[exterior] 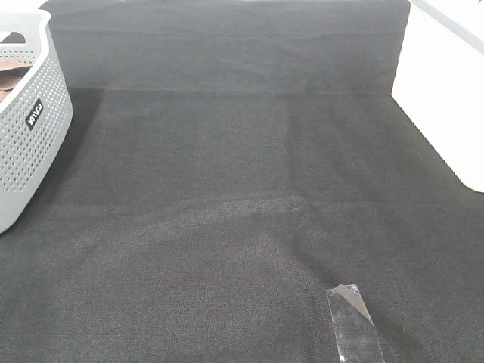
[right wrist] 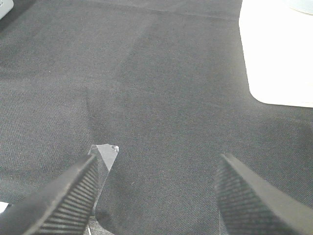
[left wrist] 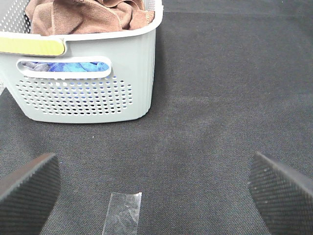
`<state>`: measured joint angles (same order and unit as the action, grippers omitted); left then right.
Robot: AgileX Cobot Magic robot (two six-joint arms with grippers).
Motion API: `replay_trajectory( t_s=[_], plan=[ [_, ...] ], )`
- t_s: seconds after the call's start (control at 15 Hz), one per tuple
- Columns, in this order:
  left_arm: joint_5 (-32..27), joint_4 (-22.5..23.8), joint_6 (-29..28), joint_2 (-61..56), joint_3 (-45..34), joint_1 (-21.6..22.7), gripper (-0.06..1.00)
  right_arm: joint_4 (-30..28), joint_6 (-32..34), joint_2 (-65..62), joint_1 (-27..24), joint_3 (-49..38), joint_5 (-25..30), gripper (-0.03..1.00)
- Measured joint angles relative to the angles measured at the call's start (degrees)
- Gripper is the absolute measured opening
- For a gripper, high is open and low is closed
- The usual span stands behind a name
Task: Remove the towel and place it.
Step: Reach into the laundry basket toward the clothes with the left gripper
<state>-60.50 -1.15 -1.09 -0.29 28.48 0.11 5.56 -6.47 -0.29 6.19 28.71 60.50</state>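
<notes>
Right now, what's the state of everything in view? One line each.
towel: crumpled, inside the basket, not yet removed.
basket: upright on the black cloth, holding the towel and a blue fabric.
left claw: open, empty.
right claw: open, empty.
tape strip: lying on the black cloth.

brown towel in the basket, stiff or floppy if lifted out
Likely floppy: the towel lies bunched in soft folds inside the basket, so it should drape and trail when lifted. Its fuzzy surface probably grips rather than slips. It is heaped above the rim, so a fold might drag on the edge.
</notes>
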Motion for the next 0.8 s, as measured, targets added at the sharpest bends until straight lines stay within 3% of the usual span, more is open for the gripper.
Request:
replay_trajectory(
  t_s=[0.8],
  plan=[
    [0.0,0.0,0.0,0.0,0.0,0.0,0.99,0.0,0.0,0.0,0.0,0.0,0.0,0.65]
  ],
)
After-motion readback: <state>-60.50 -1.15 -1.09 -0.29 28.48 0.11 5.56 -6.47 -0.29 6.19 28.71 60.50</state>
